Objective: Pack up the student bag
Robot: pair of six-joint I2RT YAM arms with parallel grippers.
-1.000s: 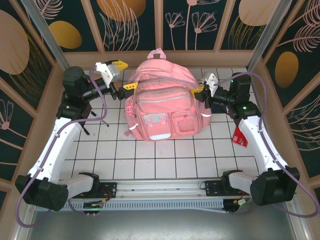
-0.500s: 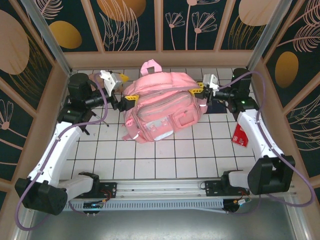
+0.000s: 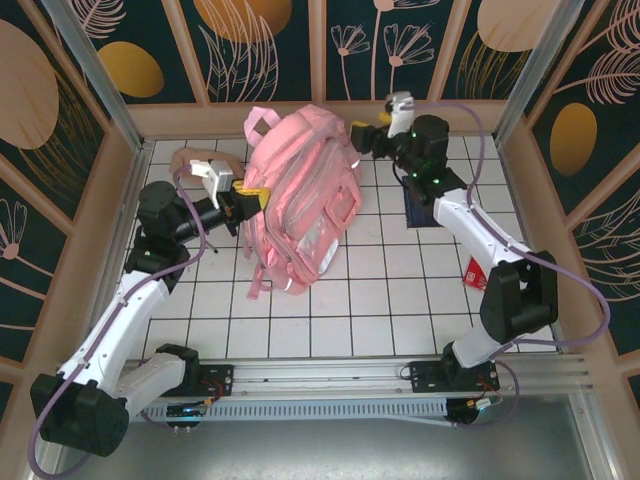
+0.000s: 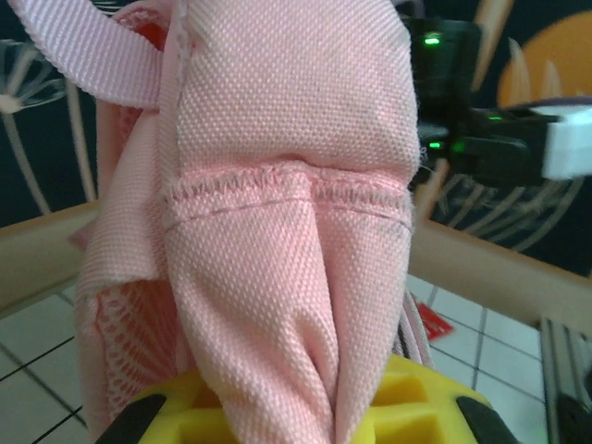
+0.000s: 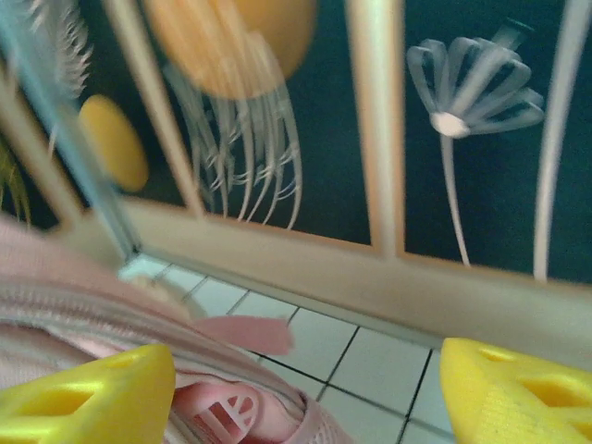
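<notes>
The student bag (image 3: 300,190), a large pink backpack, is lifted at its left side and leans on the tiled table, its top handle (image 3: 258,122) toward the back wall. My left gripper (image 3: 250,194) is shut on a fold of the bag's pink fabric (image 4: 287,277), pinched between the yellow fingers (image 4: 435,407). My right gripper (image 3: 366,134) stands open by the bag's upper right corner. Its yellow fingers (image 5: 83,393) are wide apart, with the bag's zip edge and a pink pull tab (image 5: 245,333) low between them, untouched.
A red packet (image 3: 480,272) lies on the tiles at the right. A dark blue flat item (image 3: 420,210) sits under the right arm. The wooden rim (image 3: 330,112) runs close behind the bag. White tiles (image 3: 380,300) lie bare in front.
The left gripper has closed on the bag's side. The right gripper has let go, opened and moved toward the back wall. The bag has swung up and turned to the left.
</notes>
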